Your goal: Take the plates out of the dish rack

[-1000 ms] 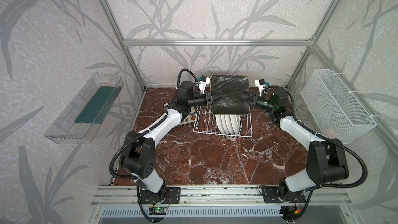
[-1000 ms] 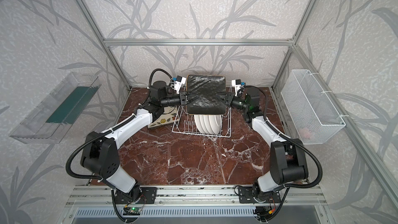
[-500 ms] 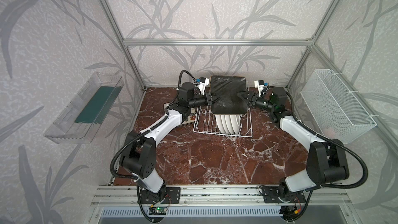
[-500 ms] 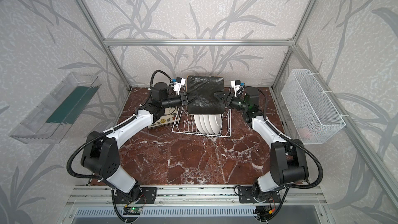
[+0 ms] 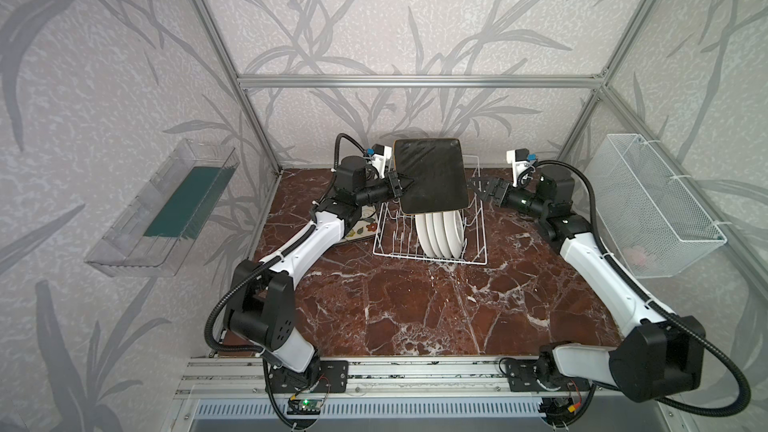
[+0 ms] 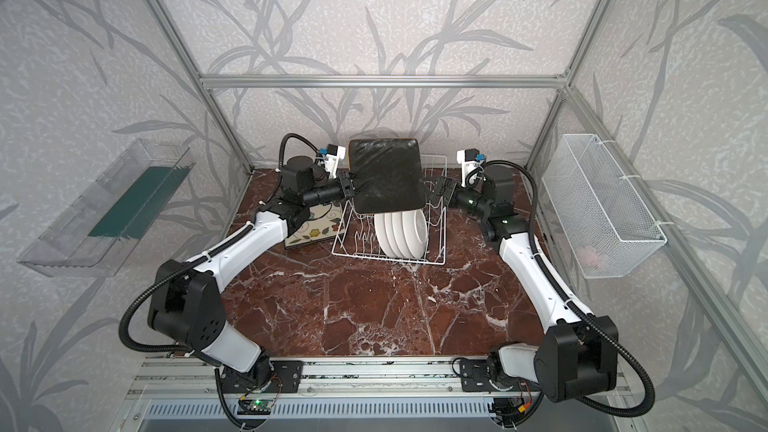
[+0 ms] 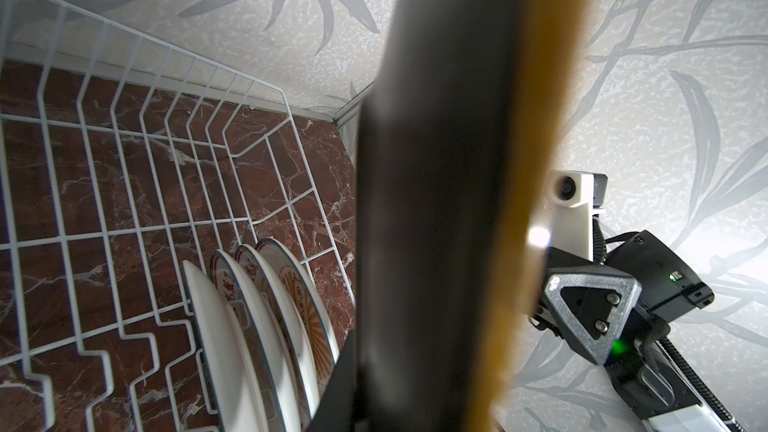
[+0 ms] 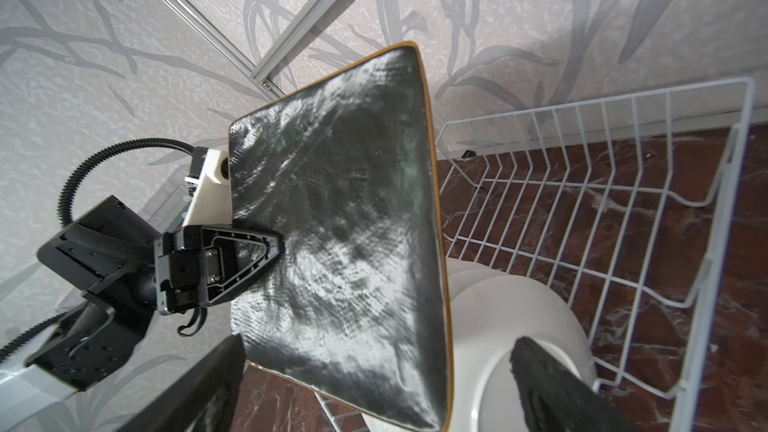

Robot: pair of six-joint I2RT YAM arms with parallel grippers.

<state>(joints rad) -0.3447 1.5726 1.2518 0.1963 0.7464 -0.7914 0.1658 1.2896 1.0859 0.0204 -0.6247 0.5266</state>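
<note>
A square black-backed plate (image 5: 430,178) (image 6: 386,178) hangs upright above the dish rack (image 5: 428,258) (image 6: 390,258). My left gripper (image 5: 401,185) (image 6: 353,187) is shut on its left edge. In the right wrist view that plate (image 8: 340,222) fills the middle. My right gripper (image 5: 476,191) (image 6: 435,195) (image 8: 374,388) stands wide open just off the plate's right edge and grips nothing. Several round white plates (image 5: 440,230) (image 6: 403,232) (image 7: 257,326) stand on edge in the rack below. A flower-painted square plate (image 5: 363,228) (image 6: 316,228) lies on the table left of the rack, under my left arm.
A clear plastic tray (image 5: 166,205) hangs on the left wall. A white mesh basket (image 5: 656,205) hangs on the right wall with something pink inside. Aluminium posts frame the back corners. The rack's far slots (image 8: 602,201) hold nothing.
My right gripper has opened, let go of the plate's right edge and drawn back a little. The left gripper keeps the plate, which has shifted slightly left.
</note>
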